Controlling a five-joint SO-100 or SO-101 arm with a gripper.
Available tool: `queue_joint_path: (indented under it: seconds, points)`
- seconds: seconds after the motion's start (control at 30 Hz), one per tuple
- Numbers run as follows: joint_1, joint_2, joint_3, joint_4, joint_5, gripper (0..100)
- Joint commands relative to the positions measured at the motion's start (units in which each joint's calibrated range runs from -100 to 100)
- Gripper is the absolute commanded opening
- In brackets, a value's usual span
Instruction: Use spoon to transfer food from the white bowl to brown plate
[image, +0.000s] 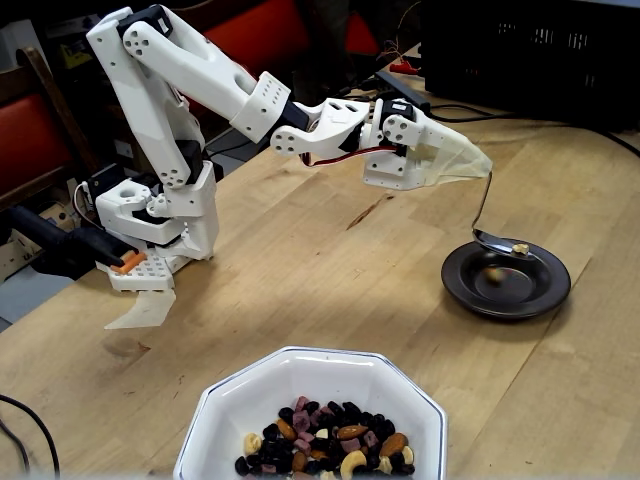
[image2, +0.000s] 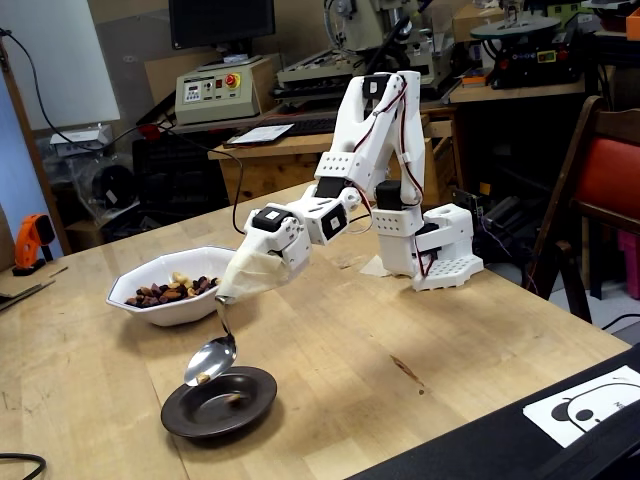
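My gripper (image: 472, 165) (image2: 236, 290) is wrapped in a white cover that hides its fingers, and it holds the spoon (image: 497, 241) (image2: 210, 360) by the handle end. The spoon's silver bowl hangs just above the brown plate (image: 462, 287) (image2: 255, 408), with one tan piece of food (image: 520, 247) (image2: 203, 378) lying in it. A faint tan spot shows inside the plate; I cannot tell whether it is food or a reflection. The white bowl (image: 235, 400) (image2: 128, 282) stands apart from the plate and holds the food (image: 325, 445) (image2: 170, 290).
The arm's white base (image: 160, 230) (image2: 440, 255) is fixed on the wooden table. A flat piece of pale tape lies in front of it. A black crate (image: 530, 50) and cables sit behind the plate. A printed sheet (image2: 590, 400) lies at the table's corner.
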Motion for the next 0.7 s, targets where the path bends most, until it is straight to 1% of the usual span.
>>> queue_joint_path:
  seconds: [0.0,0.17,0.47,0.67]
  points:
    - [0.0,-0.7,-3.3,-1.3,1.4,5]
    - [0.1,-0.7,-3.3,-1.5,3.1,5]
    - [0.3,-0.7,-3.3,-1.5,3.7,5]
    - [0.2,-0.7,-3.3,-1.5,5.9,5]
